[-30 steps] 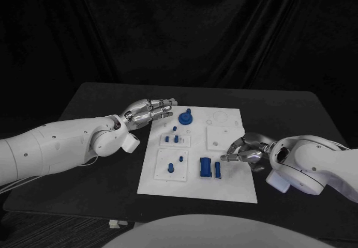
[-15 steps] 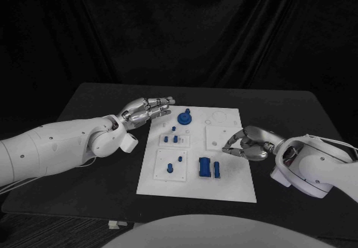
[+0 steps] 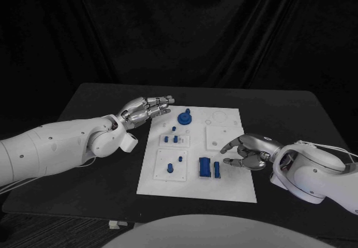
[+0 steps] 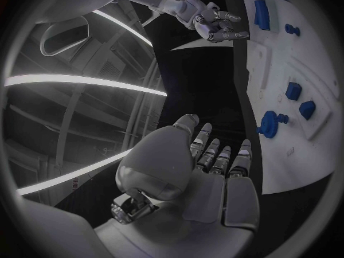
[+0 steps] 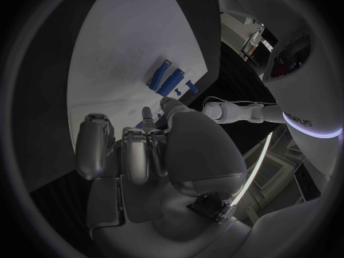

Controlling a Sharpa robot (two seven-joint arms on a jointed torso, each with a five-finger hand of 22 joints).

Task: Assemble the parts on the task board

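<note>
A black rectangular table (image 3: pixel 97 170) fills the scene, backed by a dark draped curtain (image 3: pixel 187 41) on the far side. In the middle of the table lies the white rectangular task board (image 3: pixel 231 188), its long side running from near to far.

The robot's white left arm (image 3: pixel 52 150) reaches in from the left. Its silver left hand (image 3: pixel 147 110) hovers at the board's far left corner, fingers stretched out side by side and holding nothing. The white right arm (image 3: pixel 317 173) comes in from the right. Its silver right hand (image 3: pixel 246 150) sits over the board's right edge, about midway along, fingers apart and loosely bent, with nothing between them.

Small blue parts sit on the board's left half. Nearest are two blue rectangular blocks (image 3: pixel 209 168), lying side by side, just left of the right hand. Left of them stands a small blue peg (image 3: pixel 170 167). Farther away is a pair of short blue pegs (image 3: pixel 172 138). At the far end, near the left hand's fingertips, sits a round blue disc with a knob (image 3: pixel 185 119).

Neither hand touches any part.
</note>
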